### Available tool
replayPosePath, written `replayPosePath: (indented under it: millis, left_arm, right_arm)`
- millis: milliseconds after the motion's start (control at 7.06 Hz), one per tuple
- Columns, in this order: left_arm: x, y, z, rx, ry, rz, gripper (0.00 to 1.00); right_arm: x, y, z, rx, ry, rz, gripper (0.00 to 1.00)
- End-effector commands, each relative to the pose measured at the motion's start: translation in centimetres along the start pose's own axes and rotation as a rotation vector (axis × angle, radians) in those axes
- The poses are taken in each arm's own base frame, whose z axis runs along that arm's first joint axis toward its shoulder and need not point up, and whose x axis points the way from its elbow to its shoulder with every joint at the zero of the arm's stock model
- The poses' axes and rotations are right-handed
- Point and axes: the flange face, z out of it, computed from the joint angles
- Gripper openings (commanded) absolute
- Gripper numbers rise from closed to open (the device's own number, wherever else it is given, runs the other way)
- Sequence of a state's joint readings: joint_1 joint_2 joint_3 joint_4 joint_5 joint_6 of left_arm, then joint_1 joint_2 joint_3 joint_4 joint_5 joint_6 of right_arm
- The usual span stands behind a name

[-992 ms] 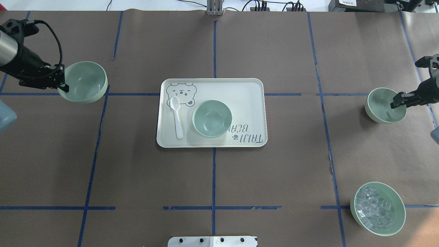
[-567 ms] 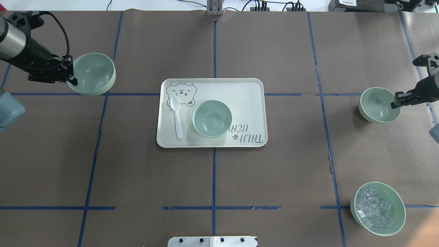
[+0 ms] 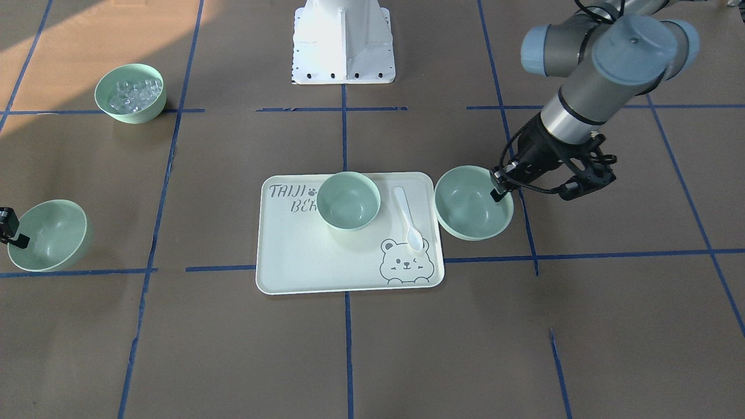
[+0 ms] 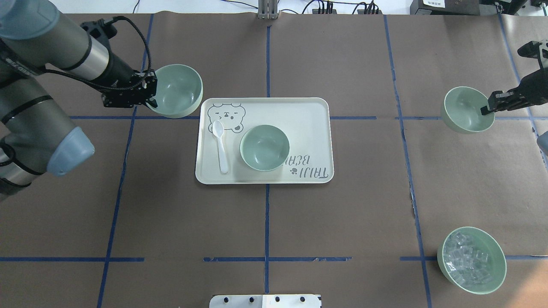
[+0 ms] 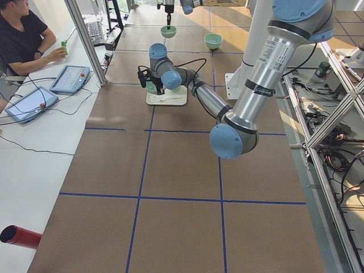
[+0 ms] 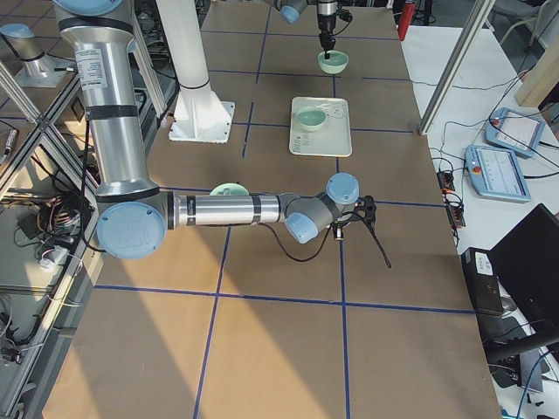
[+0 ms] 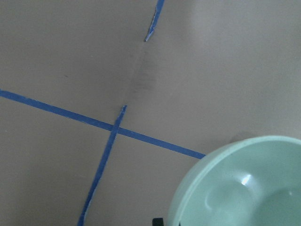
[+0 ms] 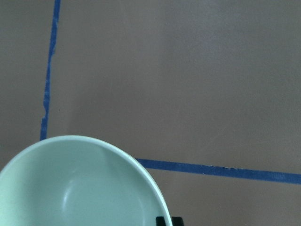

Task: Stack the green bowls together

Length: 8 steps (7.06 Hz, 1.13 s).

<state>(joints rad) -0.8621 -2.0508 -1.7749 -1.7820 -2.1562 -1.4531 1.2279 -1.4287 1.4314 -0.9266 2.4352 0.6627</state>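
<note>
Four pale green bowls are in view. One green bowl (image 4: 264,147) (image 3: 348,201) stands on the cream tray (image 4: 308,107) (image 3: 291,273). My left gripper (image 4: 152,101) (image 3: 499,189) is shut on the rim of a second green bowl (image 4: 177,90) (image 3: 472,202) and holds it just off the tray's far left corner; the left wrist view shows this bowl (image 7: 244,183) over the brown paper. My right gripper (image 4: 486,109) (image 3: 14,235) is shut on the rim of the third green bowl (image 4: 466,109) (image 3: 49,234) at the far right of the table; this bowl also shows in the right wrist view (image 8: 80,183).
A white spoon (image 4: 221,145) (image 3: 407,218) lies on the tray left of the bowl. A similar green bowl with clear cubes (image 4: 471,260) (image 3: 131,93) stands at the near right. Blue tape lines cross the brown paper.
My left gripper has carried its bowl to the right, up to the tray's corner. My right gripper has moved its bowl a little left and farther from the robot.
</note>
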Motion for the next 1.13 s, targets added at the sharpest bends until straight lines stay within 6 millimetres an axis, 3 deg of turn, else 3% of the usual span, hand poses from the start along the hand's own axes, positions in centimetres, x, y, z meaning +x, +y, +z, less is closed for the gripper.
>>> replayPosePath:
  millis: [0,142,425,708,992]
  left_arm:
    - [5.9,6.3,3.4,0.021,0.023,-0.033,0.00]
    - [8.0,9.3,5.3,0.033,0.024,-0.028,0.00]
    - [11.3,12.1,8.8,0.020,0.007,-0.046,0.00]
    - [11.2,12.7,10.0,0.009,-0.009,-0.033,0.00]
    - [11.1,13.3,11.0,-0.001,-0.022,-0.026,0.00]
  right_arm:
    - [-2.2,-2.2,-2.2,0.018,-0.058,0.062,0.00]
    - [-3.2,-2.4,-2.6,0.021,-0.069,0.067,0.00]
    - [-4.0,-2.4,-3.1,0.027,-0.079,0.077,0.00]
    - [-5.5,-2.6,-4.1,0.040,-0.096,0.108,0.00]
    - [-5.6,-2.6,-4.1,0.041,-0.096,0.110,0.00]
